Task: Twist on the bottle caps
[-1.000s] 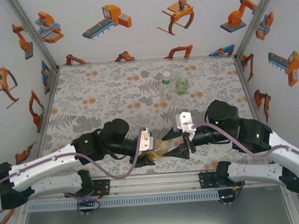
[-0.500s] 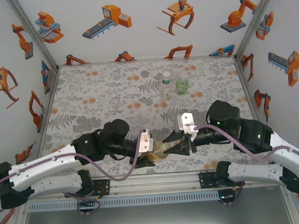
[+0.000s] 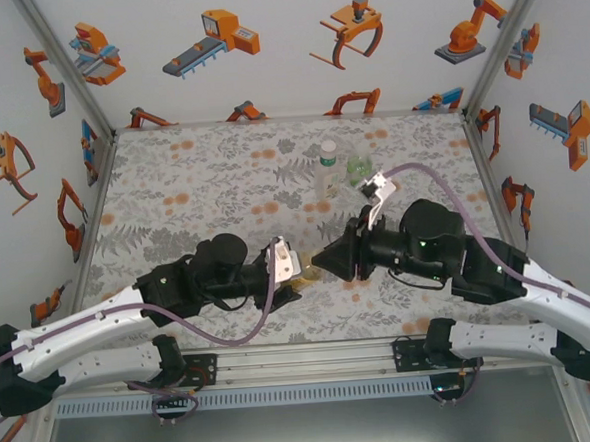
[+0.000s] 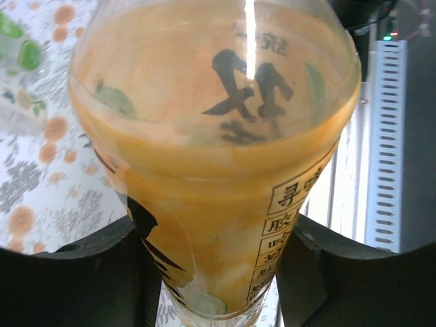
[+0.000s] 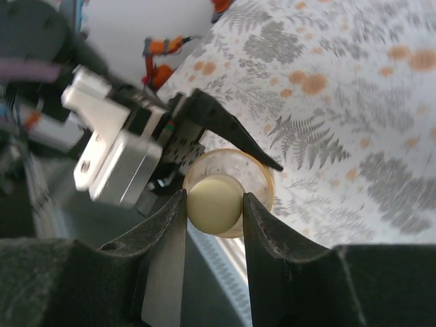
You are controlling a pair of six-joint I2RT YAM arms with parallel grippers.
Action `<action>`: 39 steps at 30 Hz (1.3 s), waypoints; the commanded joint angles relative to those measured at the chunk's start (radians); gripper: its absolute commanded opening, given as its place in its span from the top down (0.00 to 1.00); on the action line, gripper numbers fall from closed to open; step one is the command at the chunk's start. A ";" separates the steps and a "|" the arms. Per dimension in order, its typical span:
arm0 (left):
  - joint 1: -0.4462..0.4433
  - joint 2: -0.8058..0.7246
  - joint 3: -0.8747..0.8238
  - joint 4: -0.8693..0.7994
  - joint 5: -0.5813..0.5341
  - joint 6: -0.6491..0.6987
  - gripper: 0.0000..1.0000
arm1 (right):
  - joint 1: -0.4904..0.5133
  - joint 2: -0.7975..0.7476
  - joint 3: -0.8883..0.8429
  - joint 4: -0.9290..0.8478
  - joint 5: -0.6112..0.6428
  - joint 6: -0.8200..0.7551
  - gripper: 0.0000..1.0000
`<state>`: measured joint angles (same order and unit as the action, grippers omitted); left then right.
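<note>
Right wrist, right tool (image 5: 214, 206) clenched on pale cap (image 5: 212, 201), left tool (image 4: 216, 272) grasping orange bottle (image 4: 211, 136), partly cropped.

Glossy, translucent plastic forms the orange bottle (image 4: 218, 170), a bright streak of glare down its front; its pale yellow cap (image 5: 214, 204) looks smooth and matt. The right claw (image 5: 214, 196) is matt black, faintly grainy. The desk (image 3: 193, 187) wears a matt floral print.

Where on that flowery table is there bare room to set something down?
Bare: far-left table, between left wall and clear bottle. Crowded: near middle, where left end effector holds the orange bottle and right end effector pinches its cap.
</note>
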<state>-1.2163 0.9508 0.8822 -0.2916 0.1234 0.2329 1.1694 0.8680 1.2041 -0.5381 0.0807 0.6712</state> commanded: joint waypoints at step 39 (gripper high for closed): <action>-0.011 0.015 0.052 0.057 0.286 0.072 0.99 | -0.002 -0.044 0.098 -0.079 -0.532 -0.913 0.40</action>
<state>-1.2236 0.9848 0.8989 -0.2497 0.3637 0.2855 1.1683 0.8196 1.2991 -0.6029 -0.3614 -0.1013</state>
